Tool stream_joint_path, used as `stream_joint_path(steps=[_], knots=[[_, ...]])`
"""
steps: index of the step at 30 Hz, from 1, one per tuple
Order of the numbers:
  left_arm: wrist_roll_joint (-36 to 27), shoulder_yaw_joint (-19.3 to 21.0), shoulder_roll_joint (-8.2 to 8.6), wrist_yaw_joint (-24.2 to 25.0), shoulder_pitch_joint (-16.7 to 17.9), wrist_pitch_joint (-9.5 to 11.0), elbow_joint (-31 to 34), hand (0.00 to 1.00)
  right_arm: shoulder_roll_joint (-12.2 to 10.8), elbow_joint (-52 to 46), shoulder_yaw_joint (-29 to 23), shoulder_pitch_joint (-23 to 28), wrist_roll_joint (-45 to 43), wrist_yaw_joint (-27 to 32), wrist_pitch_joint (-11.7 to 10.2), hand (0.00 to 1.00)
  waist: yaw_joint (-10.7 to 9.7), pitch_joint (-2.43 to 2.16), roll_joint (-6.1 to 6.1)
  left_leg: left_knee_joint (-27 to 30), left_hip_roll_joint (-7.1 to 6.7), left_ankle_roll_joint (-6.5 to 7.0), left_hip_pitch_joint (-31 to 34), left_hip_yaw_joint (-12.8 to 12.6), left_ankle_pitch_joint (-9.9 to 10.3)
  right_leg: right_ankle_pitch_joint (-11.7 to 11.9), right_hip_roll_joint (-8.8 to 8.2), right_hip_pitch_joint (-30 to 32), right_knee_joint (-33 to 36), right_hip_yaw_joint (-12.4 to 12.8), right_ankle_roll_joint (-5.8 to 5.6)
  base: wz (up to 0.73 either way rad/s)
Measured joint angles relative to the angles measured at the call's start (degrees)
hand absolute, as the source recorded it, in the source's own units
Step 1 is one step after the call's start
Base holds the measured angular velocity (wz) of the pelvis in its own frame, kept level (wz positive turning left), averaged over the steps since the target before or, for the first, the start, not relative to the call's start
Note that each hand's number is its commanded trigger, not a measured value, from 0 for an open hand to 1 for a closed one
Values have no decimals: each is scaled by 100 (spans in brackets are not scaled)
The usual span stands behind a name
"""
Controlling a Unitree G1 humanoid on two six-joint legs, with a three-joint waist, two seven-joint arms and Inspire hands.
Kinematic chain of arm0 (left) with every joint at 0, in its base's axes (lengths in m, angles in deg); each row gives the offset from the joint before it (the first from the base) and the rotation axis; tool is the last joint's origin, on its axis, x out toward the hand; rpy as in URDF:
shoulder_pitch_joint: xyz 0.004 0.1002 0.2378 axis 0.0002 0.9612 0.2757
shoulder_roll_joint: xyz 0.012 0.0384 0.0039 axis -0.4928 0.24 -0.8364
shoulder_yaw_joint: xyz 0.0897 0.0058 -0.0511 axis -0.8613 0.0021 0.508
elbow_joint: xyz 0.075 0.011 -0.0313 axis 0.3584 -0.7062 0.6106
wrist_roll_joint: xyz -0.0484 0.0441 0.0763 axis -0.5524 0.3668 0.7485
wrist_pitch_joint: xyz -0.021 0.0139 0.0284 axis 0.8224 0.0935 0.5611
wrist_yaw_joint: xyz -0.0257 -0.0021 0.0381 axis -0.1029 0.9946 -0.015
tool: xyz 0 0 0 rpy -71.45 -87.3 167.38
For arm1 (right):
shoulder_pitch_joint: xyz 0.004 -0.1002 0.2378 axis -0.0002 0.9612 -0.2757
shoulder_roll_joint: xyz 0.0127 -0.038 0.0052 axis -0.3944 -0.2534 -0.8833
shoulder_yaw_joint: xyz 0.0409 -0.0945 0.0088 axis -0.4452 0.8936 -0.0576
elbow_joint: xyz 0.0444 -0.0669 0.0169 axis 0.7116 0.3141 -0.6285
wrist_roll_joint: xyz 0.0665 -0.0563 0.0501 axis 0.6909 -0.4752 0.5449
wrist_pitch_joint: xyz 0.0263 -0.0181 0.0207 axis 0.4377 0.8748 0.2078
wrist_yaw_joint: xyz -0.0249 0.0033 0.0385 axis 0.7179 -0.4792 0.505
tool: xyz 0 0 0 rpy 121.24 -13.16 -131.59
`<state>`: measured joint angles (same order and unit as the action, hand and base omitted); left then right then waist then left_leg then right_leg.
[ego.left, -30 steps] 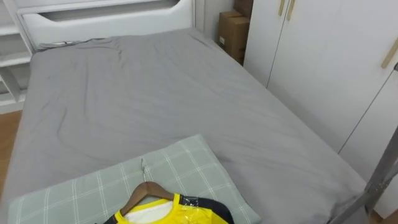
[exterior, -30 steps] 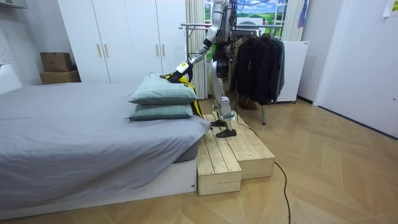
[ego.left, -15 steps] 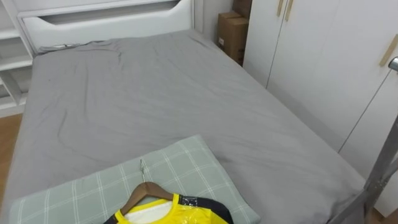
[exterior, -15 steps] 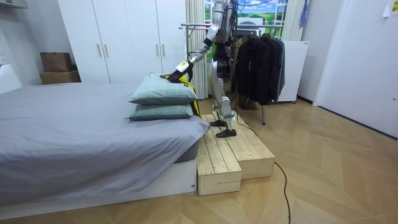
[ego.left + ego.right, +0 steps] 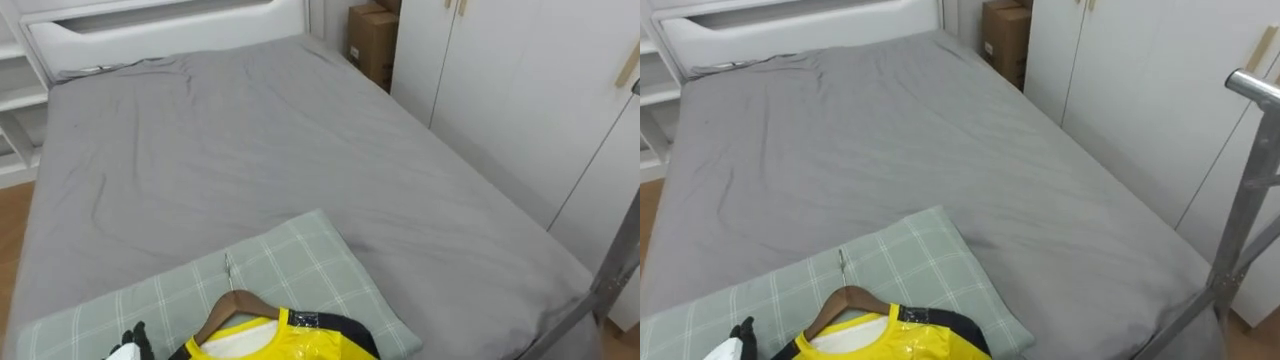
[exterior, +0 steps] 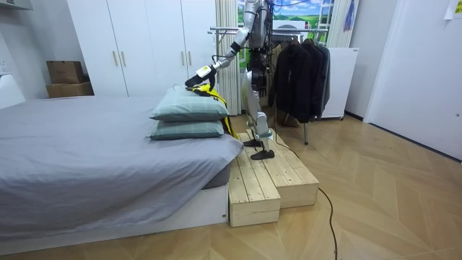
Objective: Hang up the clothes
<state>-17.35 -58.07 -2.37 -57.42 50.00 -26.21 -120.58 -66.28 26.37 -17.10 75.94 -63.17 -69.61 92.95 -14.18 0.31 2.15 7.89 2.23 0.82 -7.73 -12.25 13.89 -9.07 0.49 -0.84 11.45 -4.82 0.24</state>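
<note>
A yellow garment (image 5: 290, 345) with dark shoulders lies on a wooden hanger (image 5: 235, 303) on top of a green checked pillow (image 5: 300, 260), at the near edge of the bed. The hanger's metal hook (image 5: 229, 268) points away from me. My left hand (image 5: 130, 347) shows at the lower left, just left of the hanger and apart from it. In the room view this hand (image 6: 195, 78) hovers over the stacked pillows (image 6: 189, 108), with the garment (image 6: 210, 89) just behind it. I stand on a wooden platform (image 6: 263, 180) beside the bed.
The grey bed (image 5: 250, 140) stretches ahead to a white headboard (image 5: 170, 25). White wardrobe doors (image 5: 520, 100) and a cardboard box (image 5: 370, 40) stand to the right. A metal clothes rack post (image 5: 1245, 200) rises at the right edge. Dark clothes (image 6: 296, 72) hang on the rack behind me.
My left arm has lifted off the garment and swung out over the pillow, bringing the hand into the eye view's lower left. The garment and hanger lie as before.
</note>
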Motion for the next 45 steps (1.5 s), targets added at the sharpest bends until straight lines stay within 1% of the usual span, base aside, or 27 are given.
stream_joint_path(steps=[3, 4, 8, 10, 12, 14, 19, 24, 26, 34, 38, 41, 45], knots=[[3, -77, -5, 0, -16, 21, 123, 0, 2, -28, 12, -8, -1, -8, -35, 0, -8, 3, -15, 12, 3, 1, 52, 6, 0, -1, -9, 68, 21, 2, -1, 0], [3, -130, -13, 6, -25, 30, 125, 0, 0, -33, 11, -5, 6, -11, -69, 0, -20, 13, -33, 48, 1, 1, 81, 6, 0, -1, -21, 78, 20, 3, -1, 0], [4, -145, -28, 21, -25, 32, 124, 0, 0, -70, 9, -4, 17, -7, -68, 0, -40, 7, -94, 83, -5, 1, 126, -6, 0, -1, -30, 105, 20, 6, 0, 0], [4, -145, -53, 29, -25, 32, 124, 0, 0, -70, 10, -5, 15, -7, -67, 0, -55, 2, -102, 92, -3, 1, 140, -2, 0, -2, -30, 110, 17, 7, 0, 0], [3, -145, -92, 34, -25, 32, 124, 0, 0, -70, 10, -6, 13, -7, -68, 0, -86, -2, -96, 101, -4, 1, 157, 1, 0, -2, -32, 122, 18, 7, 0, 0], [4, -161, -153, 55, -28, 32, 123, 0, 0, -68, 11, -14, 12, -7, -68, 0, -120, -15, -80, 150, -2, 1, 211, 8, 0, -1, -36, 153, 24, 9, 1, 0], [7, -196, -196, 129, -29, 28, 120, 0, 1, -56, 10, -6, -10, -5, -68, 0, -144, -11, -66, 152, 1, 1, 214, -7, 0, -1, -30, 155, 28, 8, 1, 0], [-9, -397, -198, 232, -29, 24, 121, 0, 0, -74, 13, -5, -6, -6, -69, 0, -146, -5, -56, 151, 1, 1, 212, -10, 0, 0, -35, 156, 35, 11, 2, 0], [-11, -518, -198, 371, -29, 27, 120, 0, -2, -64, 16, -6, -6, -14, -73, 0, -147, 1, -56, 151, 0, 1, 212, -11, 0, 0, -36, 156, 37, 10, 2, 0], [-7, -610, -171, 549, -19, 28, 55, 0, -9, -52, 15, 32, 9, -54, -60, 0, -122, 28, -89, 148, -2, 1, 189, -18, 0, 4, -29, 151, 40, 18, 8, 0], [-7, -775, -128, 652, 6, -16, -90, 0, -28, -65, 23, 94, 13, -55, -7, 0, -123, 28, -84, 128, -1, 1, 147, -20, 0, 4, -24, 118, 32, 16, 9, 0], [-7, -787, -100, 692, 6, -29, -140, 0, -60, -57, 23, 94, -2, -60, 63, 0, -129, 26, -80, 127, -2, 1, 147, -20, 0, 4, -23, 120, 33, 20, 9, 0], [-5, -787, -86, 787, 6, -59, -149, 0, -99, -51, 23, 99, -1, -66, 66, 0, -132, 16, -65, 128, -3, 1, 142, -21, 0, 4, -20, 118, 36, 20, 9, 0]])
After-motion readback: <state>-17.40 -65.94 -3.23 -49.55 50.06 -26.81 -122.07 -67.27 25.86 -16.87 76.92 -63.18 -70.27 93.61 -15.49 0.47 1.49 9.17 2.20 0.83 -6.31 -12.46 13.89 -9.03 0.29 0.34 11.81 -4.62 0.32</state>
